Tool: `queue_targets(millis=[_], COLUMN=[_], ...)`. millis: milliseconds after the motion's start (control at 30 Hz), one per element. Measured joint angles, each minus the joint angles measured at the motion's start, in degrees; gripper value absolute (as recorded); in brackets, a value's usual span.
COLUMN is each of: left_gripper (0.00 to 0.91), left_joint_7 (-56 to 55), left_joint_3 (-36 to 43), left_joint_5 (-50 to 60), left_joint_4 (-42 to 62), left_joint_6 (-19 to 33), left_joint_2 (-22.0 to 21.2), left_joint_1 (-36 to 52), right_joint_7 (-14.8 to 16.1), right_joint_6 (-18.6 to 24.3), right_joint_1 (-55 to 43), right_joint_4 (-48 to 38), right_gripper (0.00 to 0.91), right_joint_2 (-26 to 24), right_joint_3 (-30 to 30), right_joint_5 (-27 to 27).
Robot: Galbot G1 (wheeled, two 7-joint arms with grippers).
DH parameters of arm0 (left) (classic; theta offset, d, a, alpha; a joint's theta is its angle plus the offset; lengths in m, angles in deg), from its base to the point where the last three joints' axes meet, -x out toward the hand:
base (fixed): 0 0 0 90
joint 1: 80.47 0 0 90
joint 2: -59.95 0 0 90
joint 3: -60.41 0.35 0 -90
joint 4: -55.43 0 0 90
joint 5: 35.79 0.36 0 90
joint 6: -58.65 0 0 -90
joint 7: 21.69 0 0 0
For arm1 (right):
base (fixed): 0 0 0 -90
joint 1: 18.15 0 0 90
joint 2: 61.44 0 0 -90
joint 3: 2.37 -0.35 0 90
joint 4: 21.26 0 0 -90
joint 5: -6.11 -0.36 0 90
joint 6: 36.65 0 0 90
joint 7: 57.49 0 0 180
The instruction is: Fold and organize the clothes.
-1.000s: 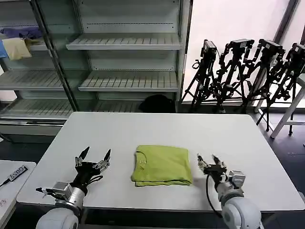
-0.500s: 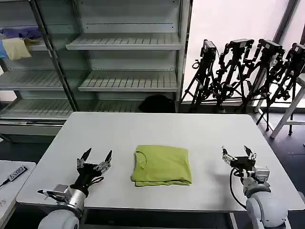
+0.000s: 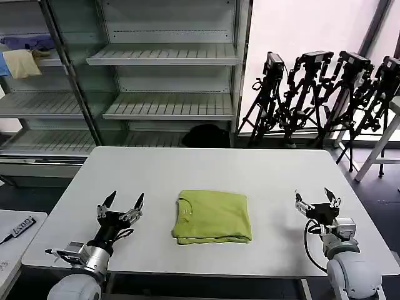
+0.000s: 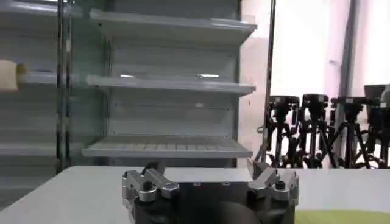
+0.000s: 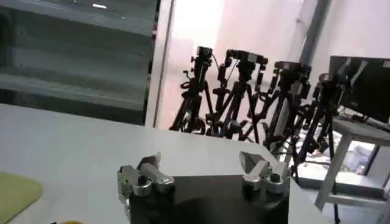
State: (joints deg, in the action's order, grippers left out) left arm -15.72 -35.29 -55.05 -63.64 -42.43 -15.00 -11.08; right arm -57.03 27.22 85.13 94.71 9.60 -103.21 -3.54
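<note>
Evidently finished: T-shirt (image 3: 212, 217) lay folded mid-desk (image 3: 187, 165); right claw (image 3: 317, 202) had withdrawn rightward, left claw (image 3: 120, 209) parked, both empty and spread.

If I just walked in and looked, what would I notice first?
The lime yellow-green cotton T-shirt, folded into a neat rectangle, pops out in the middle of the white table. On either side of it sits an open robot gripper, the left gripper and the right gripper, both apart from the shirt. Behind the table, a row of black camera tripods stands by the bright window.
</note>
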Motion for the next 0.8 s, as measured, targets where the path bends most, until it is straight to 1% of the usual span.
queue_targets(millis=[267,800], left_gripper=[0.907,0.907], left_joint_7=[-0.55,-1.25], left_joint_3=[0.34,0.09], left_joint_5=[-0.83,-3.56], left_joint_4=[0.99,3.57], left_joint_6=[1.54,5.17], left_joint_2=[0.95,2.33], left_joint_1=[-0.06,0.10], right_joint_7=[0.85,4.05], right_joint_6=[0.87,6.34], right_joint_1=[1.41,4.78], right_joint_4=[1.31,2.78], right_gripper=[0.907,0.907], right_joint_2=[-0.48,-0.88], right_joint_3=[-0.60,-1.77], right_joint_5=[0.05,-0.91])
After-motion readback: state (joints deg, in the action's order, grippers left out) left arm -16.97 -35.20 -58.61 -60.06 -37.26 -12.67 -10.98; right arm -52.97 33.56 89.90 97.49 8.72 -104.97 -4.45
